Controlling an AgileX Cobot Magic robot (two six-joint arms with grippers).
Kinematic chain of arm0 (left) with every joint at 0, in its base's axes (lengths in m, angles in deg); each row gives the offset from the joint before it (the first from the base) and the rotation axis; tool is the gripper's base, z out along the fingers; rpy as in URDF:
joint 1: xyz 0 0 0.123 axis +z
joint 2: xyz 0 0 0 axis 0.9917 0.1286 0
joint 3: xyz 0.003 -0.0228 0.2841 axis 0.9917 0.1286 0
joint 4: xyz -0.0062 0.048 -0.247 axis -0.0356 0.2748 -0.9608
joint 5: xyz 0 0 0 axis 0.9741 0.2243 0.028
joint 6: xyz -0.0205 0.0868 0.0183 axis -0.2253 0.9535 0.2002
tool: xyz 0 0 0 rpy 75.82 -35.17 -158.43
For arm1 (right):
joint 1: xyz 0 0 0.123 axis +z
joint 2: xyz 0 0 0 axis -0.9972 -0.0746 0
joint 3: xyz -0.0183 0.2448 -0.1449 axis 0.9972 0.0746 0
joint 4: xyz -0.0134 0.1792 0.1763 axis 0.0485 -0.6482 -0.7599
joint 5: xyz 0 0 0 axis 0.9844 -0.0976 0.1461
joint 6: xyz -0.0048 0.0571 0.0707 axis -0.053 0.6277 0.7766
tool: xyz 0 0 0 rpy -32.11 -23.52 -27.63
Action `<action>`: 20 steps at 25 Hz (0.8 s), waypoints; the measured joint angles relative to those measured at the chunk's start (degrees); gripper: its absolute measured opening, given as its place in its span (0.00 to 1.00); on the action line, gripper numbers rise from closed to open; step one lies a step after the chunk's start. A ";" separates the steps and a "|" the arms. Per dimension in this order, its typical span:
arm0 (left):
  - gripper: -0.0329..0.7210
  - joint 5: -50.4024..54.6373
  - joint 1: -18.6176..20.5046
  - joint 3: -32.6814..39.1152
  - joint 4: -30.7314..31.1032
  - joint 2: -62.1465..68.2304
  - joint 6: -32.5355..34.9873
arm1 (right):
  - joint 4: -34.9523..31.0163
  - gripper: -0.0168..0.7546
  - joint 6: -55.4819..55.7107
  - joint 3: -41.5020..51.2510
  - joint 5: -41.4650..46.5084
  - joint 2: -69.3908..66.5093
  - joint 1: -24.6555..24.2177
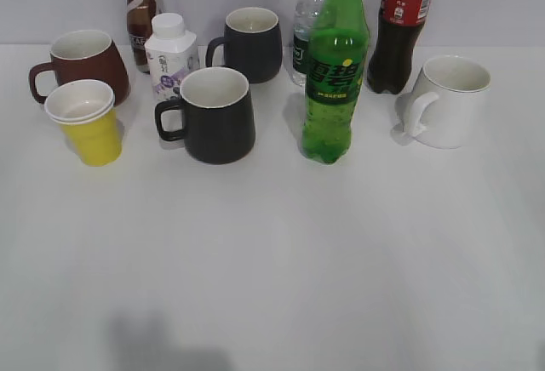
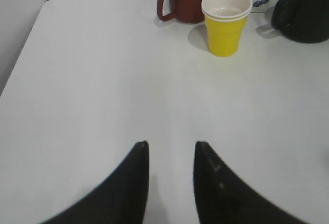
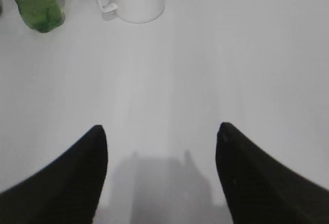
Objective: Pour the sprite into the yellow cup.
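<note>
The sprite [image 1: 334,73] is a tall green bottle with a dark green label, standing upright mid-table; its base shows at the top left of the right wrist view [image 3: 36,5]. The yellow cup [image 1: 89,124] stands upright at the left, in front of a brown-red mug; it also shows in the left wrist view [image 2: 226,23]. My left gripper [image 2: 171,144] is open and empty over bare table, well short of the cup. My right gripper [image 3: 160,130] is wide open and empty, well short of the bottle. Neither gripper shows in the exterior view.
A brown-red mug [image 1: 81,65], two black mugs [image 1: 215,114] [image 1: 251,43], a white mug [image 1: 447,100], a small white bottle [image 1: 170,60], a brown drink bottle [image 1: 139,14], a clear water bottle [image 1: 308,22] and a cola bottle [image 1: 400,31] crowd the back of the table.
</note>
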 joint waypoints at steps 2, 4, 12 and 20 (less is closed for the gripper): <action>0.36 0.00 0.00 0.00 0.00 0.00 0.00 | 0.00 0.66 0.00 0.00 0.00 0.00 0.00; 0.36 0.00 0.00 0.00 0.00 0.00 0.00 | 0.00 0.66 0.00 0.00 0.00 0.00 0.00; 0.36 0.00 0.00 0.00 0.00 0.00 0.00 | 0.00 0.66 0.00 0.00 0.00 0.00 0.00; 0.36 0.00 0.00 0.00 0.00 0.00 0.00 | 0.00 0.66 0.00 0.00 0.00 0.00 0.00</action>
